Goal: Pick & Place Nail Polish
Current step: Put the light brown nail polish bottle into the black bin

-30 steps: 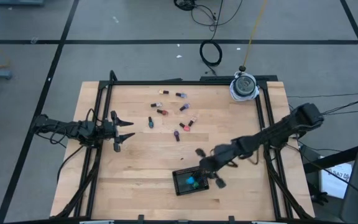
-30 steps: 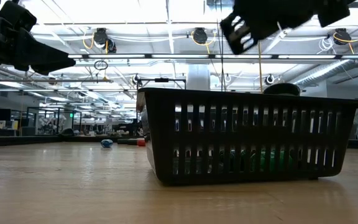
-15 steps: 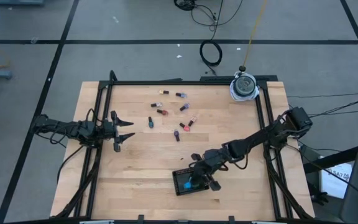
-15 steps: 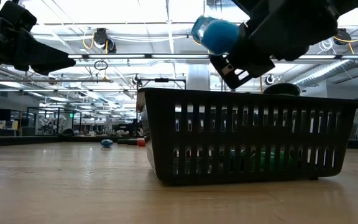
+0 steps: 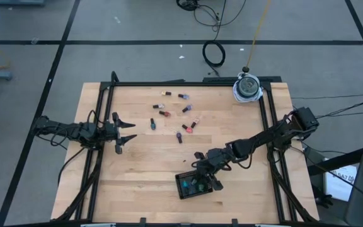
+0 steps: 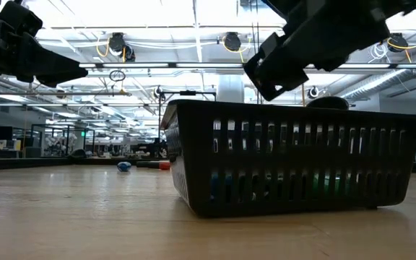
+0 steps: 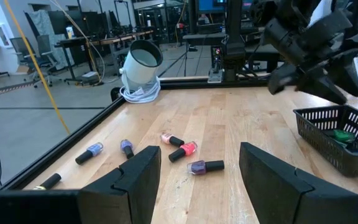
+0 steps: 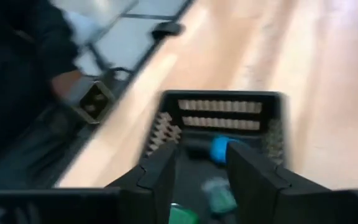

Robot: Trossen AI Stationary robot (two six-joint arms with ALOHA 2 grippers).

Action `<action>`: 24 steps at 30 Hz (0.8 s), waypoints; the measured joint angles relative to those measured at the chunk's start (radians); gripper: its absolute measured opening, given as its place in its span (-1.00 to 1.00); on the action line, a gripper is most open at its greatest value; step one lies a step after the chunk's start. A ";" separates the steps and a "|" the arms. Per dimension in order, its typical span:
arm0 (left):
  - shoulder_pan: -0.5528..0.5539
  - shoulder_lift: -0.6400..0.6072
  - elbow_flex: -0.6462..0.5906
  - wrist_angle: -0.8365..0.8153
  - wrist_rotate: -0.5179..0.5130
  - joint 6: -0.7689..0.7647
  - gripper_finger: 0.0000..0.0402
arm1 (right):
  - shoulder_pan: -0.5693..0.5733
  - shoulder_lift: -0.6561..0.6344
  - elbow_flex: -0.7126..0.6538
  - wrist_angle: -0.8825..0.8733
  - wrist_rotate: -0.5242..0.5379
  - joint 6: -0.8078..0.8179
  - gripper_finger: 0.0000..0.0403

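Found the right gripper (image 5: 205,178) low over the black basket (image 5: 181,190) near the front edge of the tabletop (image 5: 137,170), right arm reaching in from the right side. Saw its fingers (image 8: 157,177) moderately apart with nothing between them. Spotted a blue bottle (image 8: 220,148) lying inside the basket beyond the fingers, with a green bottle (image 8: 180,214) closer in; could not count the rest inside through the blur. From table height, saw only green and bluish patches through the basket's slots.

Found the left gripper (image 5: 126,132) hanging over the left part of the tabletop, well apart from the basket, fingers (image 7: 138,177) wide and holding nothing.

Counted roughly nine loose bottles (image 5: 175,116) scattered on their sides across the middle and far part of the tabletop, between the two arms. Noted a red bottle (image 7: 184,150) and a purple bottle (image 7: 204,166) just beside each other. Noted a white device (image 5: 247,87) with coiled cable at the far right corner.
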 joint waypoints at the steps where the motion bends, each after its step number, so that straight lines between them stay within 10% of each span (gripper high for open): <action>1: 0.000 0.000 0.000 0.000 0.000 0.000 0.07 | -0.003 -0.015 0.000 -0.028 0.038 -0.011 -0.38; 12: 0.000 0.000 0.000 0.000 0.000 0.000 0.07 | -0.095 -0.080 -0.001 -0.081 0.571 -0.152 -0.44; 24: 0.000 0.000 0.000 0.000 0.000 0.000 0.07 | -0.601 -0.061 -0.001 -0.178 0.373 -0.013 -0.23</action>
